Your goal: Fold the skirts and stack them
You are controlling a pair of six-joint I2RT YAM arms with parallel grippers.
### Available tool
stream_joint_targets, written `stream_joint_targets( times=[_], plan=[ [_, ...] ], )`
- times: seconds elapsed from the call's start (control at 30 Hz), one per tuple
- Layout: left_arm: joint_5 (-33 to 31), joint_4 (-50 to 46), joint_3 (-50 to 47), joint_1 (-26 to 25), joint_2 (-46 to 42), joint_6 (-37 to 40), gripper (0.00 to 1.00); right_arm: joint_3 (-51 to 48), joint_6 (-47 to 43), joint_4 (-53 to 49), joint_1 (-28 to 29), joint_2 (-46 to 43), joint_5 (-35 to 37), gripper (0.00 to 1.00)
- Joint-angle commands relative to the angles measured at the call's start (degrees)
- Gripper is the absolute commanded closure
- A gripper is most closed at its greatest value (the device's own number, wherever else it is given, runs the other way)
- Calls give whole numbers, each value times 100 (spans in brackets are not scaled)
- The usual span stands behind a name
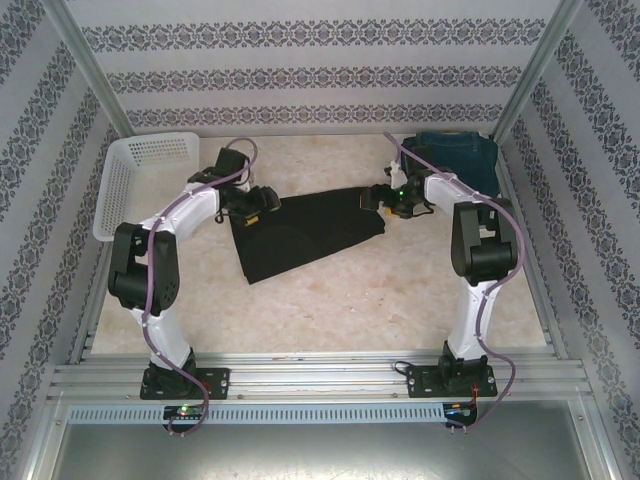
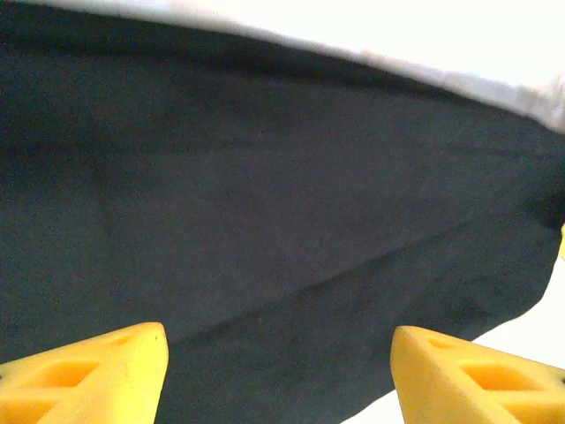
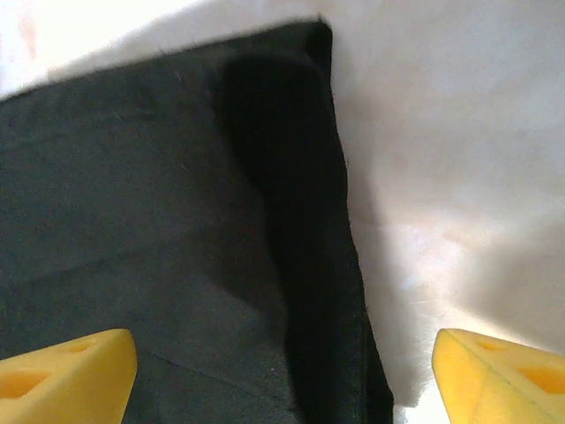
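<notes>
Yellow fingertips (image 2: 97, 375) of the left gripper (image 2: 278, 353) poke in from the bottom edge of the left wrist view, cut off by the frame. The jaws are wide apart with nothing between them, and whether they touch the cloth beneath cannot be told. That cloth is the black skirt (image 2: 265, 194), a dark, blurred sheet with a faint seam line below its far edge. The right gripper (image 3: 282, 353) likewise shows two yellow tips spread apart, over the skirt's right end, where a fold casts a darker band down to a square corner. From above, the black skirt lies flat at the middle of the table (image 1: 400, 290), between the two grippers. Its left end is partly covered by the left gripper and its narrow right tip runs up to the right one. A teal-blue skirt (image 1: 455, 155) sits in the far right corner, its near edge hidden behind the right arm. A white mesh basket (image 1: 113, 195) stands along the far left edge, well apart from the skirts. The tabletop is pale and mottled, and walls (image 1: 300, 70) with dark patterned bands enclose it.
</notes>
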Motion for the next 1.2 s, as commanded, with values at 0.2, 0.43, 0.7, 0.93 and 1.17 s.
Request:
stream_joint_targets(
  times=[0.2, 0.43, 0.7, 0.93, 1.17],
  plan=[
    [199, 560, -915, 64, 223, -381, 32, 543, -112, -624, 29, 650, -1003, 27],
    [-3, 657, -1274, 68, 535, -324, 33, 593, 262, -656, 228, 850, -1596, 47],
    [-23, 710, -1386, 85, 577, -284, 33, 444, 914, -185, 363, 679, -1530, 82],
    [-268, 441, -1300, 198, 165, 69, 33, 424, 724, -1047, 193, -211, 56, 100],
    [221, 763, -1423, 144, 592, 15, 44, 1013, 1154, -2280, 964, -573, 1766, 95]
  ],
)
